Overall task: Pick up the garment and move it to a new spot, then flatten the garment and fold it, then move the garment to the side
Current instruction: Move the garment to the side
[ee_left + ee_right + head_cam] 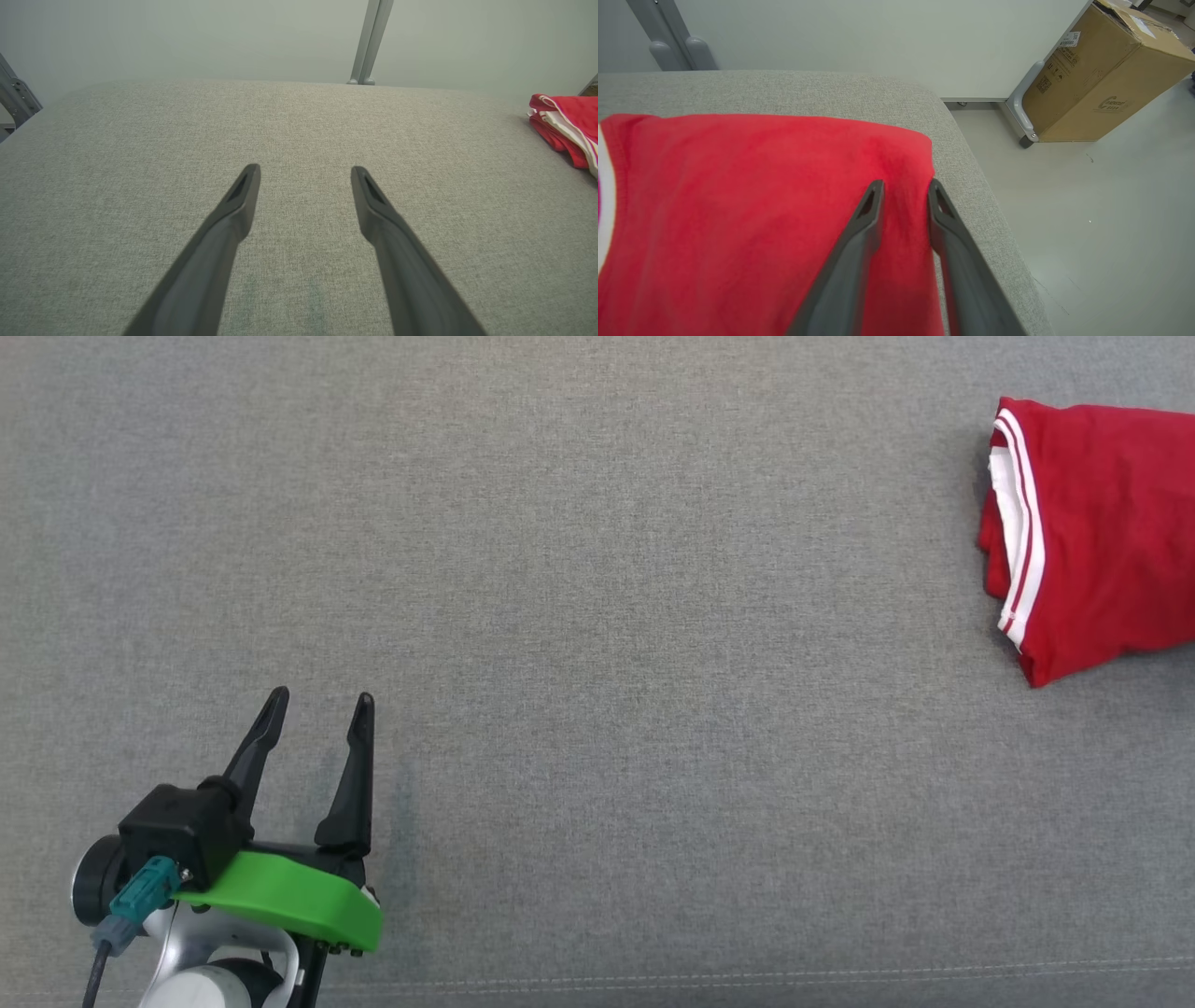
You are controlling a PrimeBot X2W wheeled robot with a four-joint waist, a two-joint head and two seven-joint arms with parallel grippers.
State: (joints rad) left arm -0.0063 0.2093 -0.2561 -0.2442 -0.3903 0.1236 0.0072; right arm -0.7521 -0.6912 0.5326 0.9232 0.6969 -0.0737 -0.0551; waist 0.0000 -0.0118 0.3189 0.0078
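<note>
At grey fabric worktop [597, 616] right edge: folded red garment with white trim [1102, 532].
Head view: left gripper [322, 695] spread wide, near-left corner, empty. Left wrist: garment far right. Right wrist: right gripper [906, 183] parted over garment's outer edge, nothing pinched.

Red garment [1102, 532] far right on grey surface [597, 616], spread left end effector [322, 695] lower-left

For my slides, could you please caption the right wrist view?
Dark two-fingered right gripper, slightly open, over folded red fabric garment near edge of grey upholstered surface.
</note>
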